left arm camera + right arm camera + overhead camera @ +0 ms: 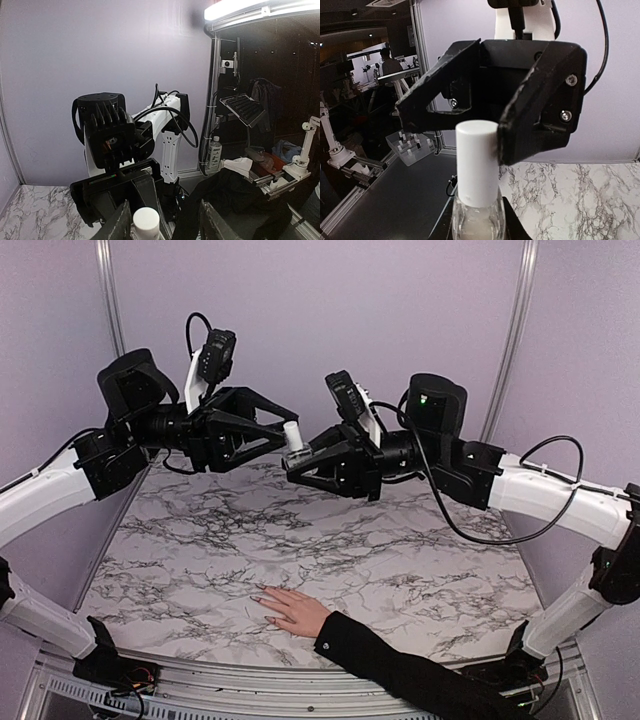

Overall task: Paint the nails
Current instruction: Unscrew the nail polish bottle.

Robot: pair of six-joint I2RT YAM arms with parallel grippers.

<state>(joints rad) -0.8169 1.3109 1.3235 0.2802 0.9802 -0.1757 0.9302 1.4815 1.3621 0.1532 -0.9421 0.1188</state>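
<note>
Down near the veined marble tabletop's (420, 570) near edge, tiny oval nails (261, 592) tip a pale, black-sleeved hand (295, 612) lying flat. High above, the right gripper (294, 458) clamps a clear glass polish bottle (477, 222). The left gripper (290, 434) stands parted around its smooth white cylindrical cap (477, 162).

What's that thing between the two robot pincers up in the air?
A small clear bottle with a white cap. The right pincer holds its body; the left pincer straddles the cap. The top and right wrist views show it.
</note>
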